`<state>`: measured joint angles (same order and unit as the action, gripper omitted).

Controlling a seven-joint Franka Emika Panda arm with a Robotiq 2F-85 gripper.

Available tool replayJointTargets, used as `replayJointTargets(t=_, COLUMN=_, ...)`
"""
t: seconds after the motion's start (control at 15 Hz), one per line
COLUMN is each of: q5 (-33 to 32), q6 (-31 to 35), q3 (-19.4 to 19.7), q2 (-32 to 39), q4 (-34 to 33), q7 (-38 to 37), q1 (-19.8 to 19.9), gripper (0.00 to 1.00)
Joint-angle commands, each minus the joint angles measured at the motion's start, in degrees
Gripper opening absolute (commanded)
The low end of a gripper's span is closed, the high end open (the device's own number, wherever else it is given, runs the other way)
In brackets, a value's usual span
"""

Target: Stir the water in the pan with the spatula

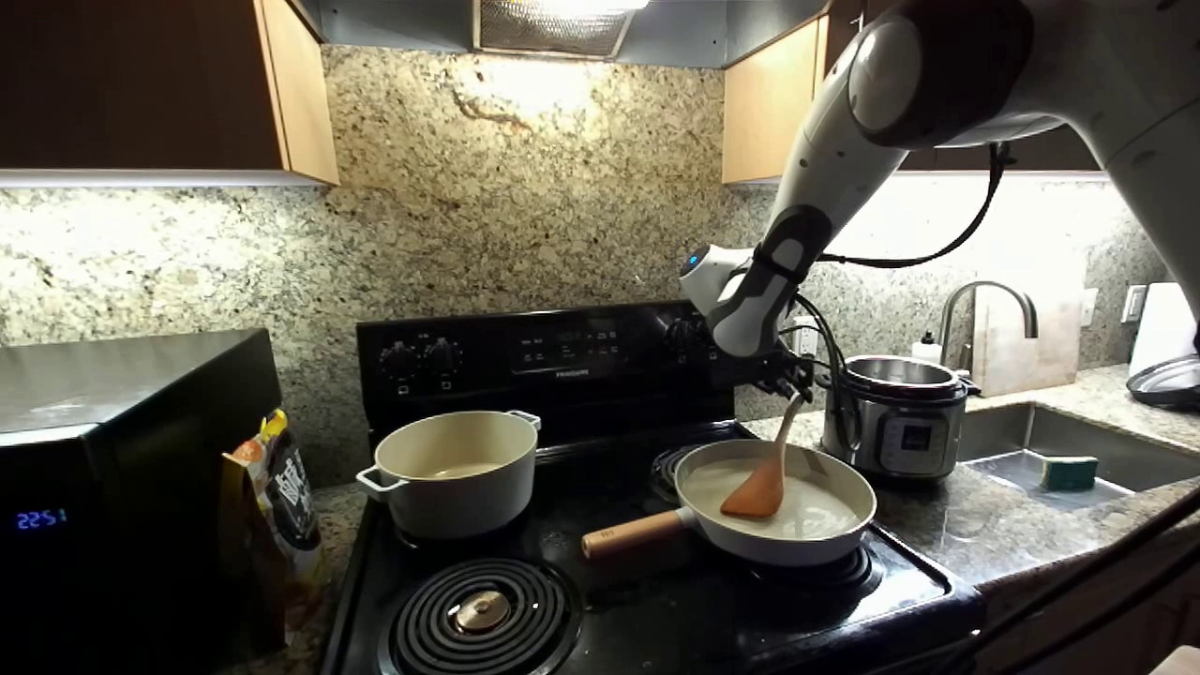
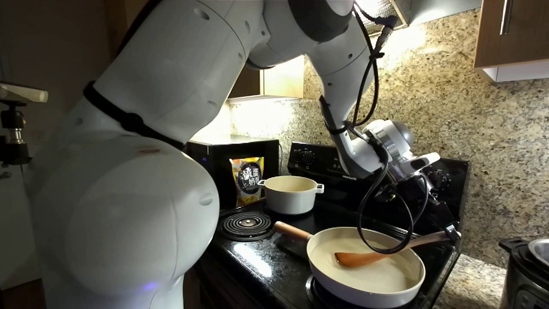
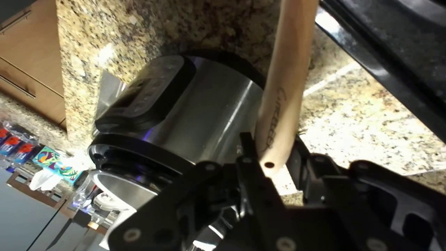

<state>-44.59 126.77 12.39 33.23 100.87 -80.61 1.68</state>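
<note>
Holding the spatula (image 1: 772, 462): the gripper (image 3: 274, 155), narrow on the handle's upper end, one finger at each side of the wood (the hole near the tip shows between them in the wrist view).
Pan (image 1: 787, 551): cream-white, set on the black stove (image 1: 637, 600); in an exterior view its wooden handle points between 8 and 9 o'clock. Bearings below are read from its centre in that view.
Water (image 1: 820, 514): a pale, shallow layer inside the pan, met by the lower edge of the spatula's blade; whether blade and pan floor touch cannot be told.
Spatula: tilted, the orange-brown blade just toward 9 o'clock of centre, the shaft slanting up past the rim toward 1 o'clock.
Robot arm (image 1: 834, 178): bent, with its bulk toward 1 o'clock.
Pot (image 1: 478, 506): deeper, with short side handles, on the stove at 9 o'clock, apart from the pan.
Coil burner (image 1: 481, 609): a dark spiral at 8 o'clock.
Pressure cooker (image 1: 900, 427): on the speckled countertop (image 1: 994, 539) at 2 o'clock.
Sink (image 1: 1087, 436): at 3 o'clock, with a sponge (image 1: 1069, 473) in it.
Snack bag (image 1: 286, 492): at 9 o'clock, past the pot, just beside the microwave (image 1: 141, 525).
</note>
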Motion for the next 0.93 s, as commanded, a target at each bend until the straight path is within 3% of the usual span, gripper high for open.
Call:
replayJointTargets(t=0.0, q5=-0.69, q6=1.98, q3=0.77, q2=-3.21, q4=6.53, q7=-0.95, q1=-0.10, gripper=0.07)
replayJointTargets(t=0.87, q5=0.90, q6=6.28, q3=4.72, q2=-4.26, q4=11.56, q7=-1.19, q1=4.15, gripper=0.07)
